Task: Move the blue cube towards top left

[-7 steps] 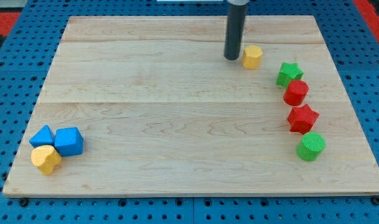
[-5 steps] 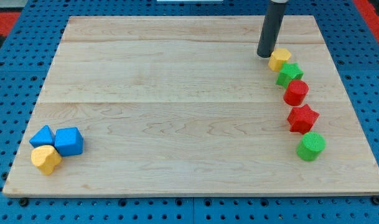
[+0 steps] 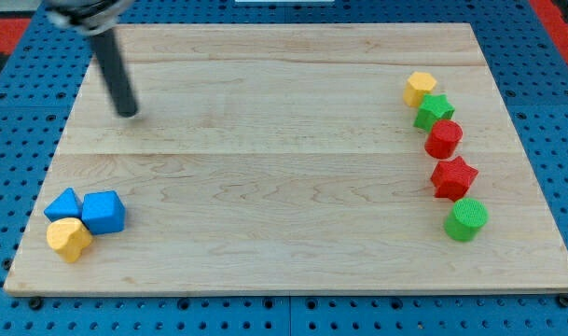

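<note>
The blue cube (image 3: 103, 212) sits near the board's bottom left corner. A blue wedge-shaped block (image 3: 63, 203) touches its left side, and a yellow block (image 3: 69, 238) lies just below both. My tip (image 3: 127, 113) is moving fast over the board in the upper left, well above the blue cube and apart from every block.
Along the view's right edge runs a column of blocks: a yellow one (image 3: 419, 89), a green star (image 3: 434, 112), a red cylinder (image 3: 443, 139), a red star (image 3: 453, 177) and a green cylinder (image 3: 466, 220). The wooden board (image 3: 284, 271) lies on a blue pegboard.
My tip pushed the right-hand yellow block rightward against the green star, then swept across the board to the upper left. The blue cube and its neighbours have not moved.
</note>
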`<state>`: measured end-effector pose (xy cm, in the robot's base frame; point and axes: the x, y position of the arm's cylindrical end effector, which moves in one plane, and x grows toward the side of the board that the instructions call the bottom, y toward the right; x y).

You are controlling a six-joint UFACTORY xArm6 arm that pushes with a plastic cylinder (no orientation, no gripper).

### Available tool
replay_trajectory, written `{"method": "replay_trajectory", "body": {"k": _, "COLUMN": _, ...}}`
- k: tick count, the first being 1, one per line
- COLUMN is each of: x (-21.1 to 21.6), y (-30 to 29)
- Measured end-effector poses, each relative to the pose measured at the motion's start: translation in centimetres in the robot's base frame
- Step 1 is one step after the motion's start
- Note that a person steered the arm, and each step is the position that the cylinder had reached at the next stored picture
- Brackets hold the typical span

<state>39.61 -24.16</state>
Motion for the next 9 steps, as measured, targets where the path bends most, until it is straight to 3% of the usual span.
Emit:
{"method": "replay_trajectory", "body": {"k": 1, "x": 5.0, "y": -6.0}}
{"method": "replay_trajectory", "body": {"k": 2, "x": 5.6, "y": -6.3}}
{"method": "replay_trajectory", "body": {"k": 3, "x": 10.0, "y": -6.3}}
{"method": "replay_trajectory", "body": {"k": 4, "x": 17.4, "y": -6.2}}
{"method": "replay_trajectory", "body": {"k": 5, "x": 20.1, "y": -6.0}}
{"method": "replay_trajectory", "body": {"k": 7, "x": 17.0, "y": 1.9}}
{"method": "replay_trajectory", "body": {"k": 9, "x": 13.8, "y": 5.8}}
